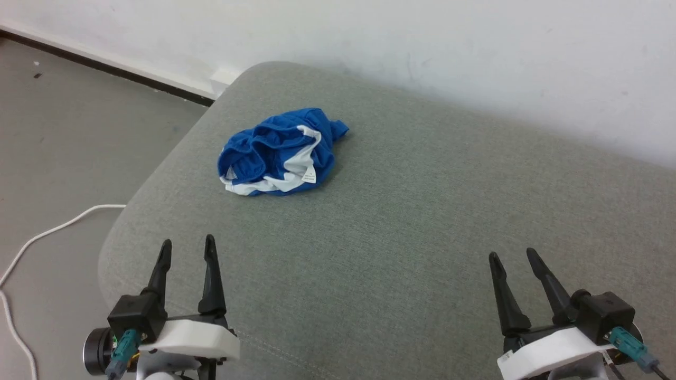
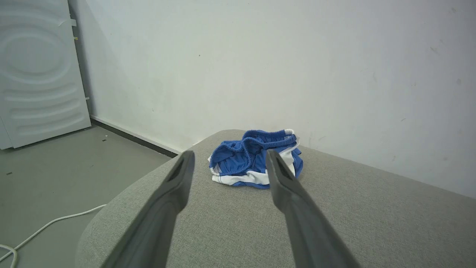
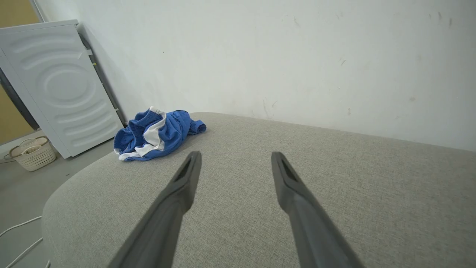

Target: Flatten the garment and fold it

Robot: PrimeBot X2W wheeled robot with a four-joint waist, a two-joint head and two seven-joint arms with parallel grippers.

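Blue shorts (image 1: pixel 280 153) crumpled on a grey cushion (image 1: pixel 396 221)
They lie near its far left corner (white label (image 1: pixel 309 175) showing); left gripper (image 1: pixel 188 240) and right gripper (image 1: pixel 512 254) hover near the front edge, both spread wide, empty.

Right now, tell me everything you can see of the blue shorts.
The blue shorts are soft royal-blue fabric with white stripe panels, a gathered elastic waistband and a small white label showing. They lie crumpled in a loose heap, not flattened, near the far left corner of the grey cushion. Only the cushion touches them; the left gripper and right gripper, both open, sit well short of them.
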